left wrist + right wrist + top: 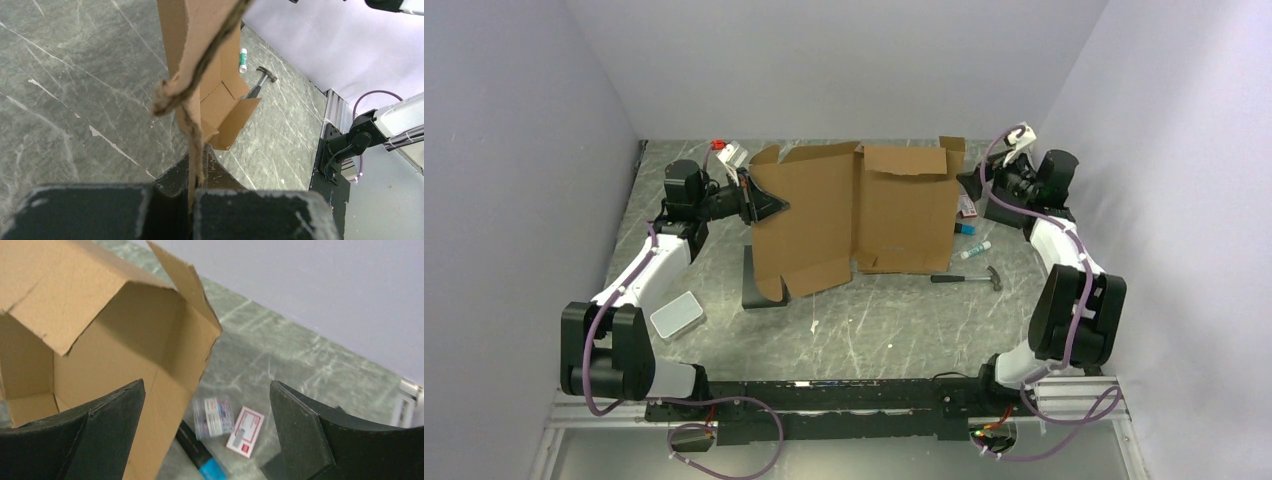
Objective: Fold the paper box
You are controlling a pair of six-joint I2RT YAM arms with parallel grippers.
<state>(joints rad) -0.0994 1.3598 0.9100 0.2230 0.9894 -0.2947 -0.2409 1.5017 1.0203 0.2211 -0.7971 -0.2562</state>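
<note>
The paper box [854,215] is a brown cardboard sheet standing partly upright mid-table, with its flaps loose. My left gripper [769,205] is shut on the box's left edge. In the left wrist view the cardboard edge [192,125] runs down between the closed fingers of the left gripper [199,167]. My right gripper [980,186] is open and empty just off the box's right side. In the right wrist view its gripper [207,407] spreads wide, the left finger [100,430] in front of the box's corner wall [100,315], not touching it.
A hammer [969,278] and a glue stick [975,250] lie right of the box. A black block [759,290] sits under its near left corner and a grey tin [677,315] by the left arm. A small plastic bag [213,416], card [245,431] and marker [200,455] lie below the right gripper.
</note>
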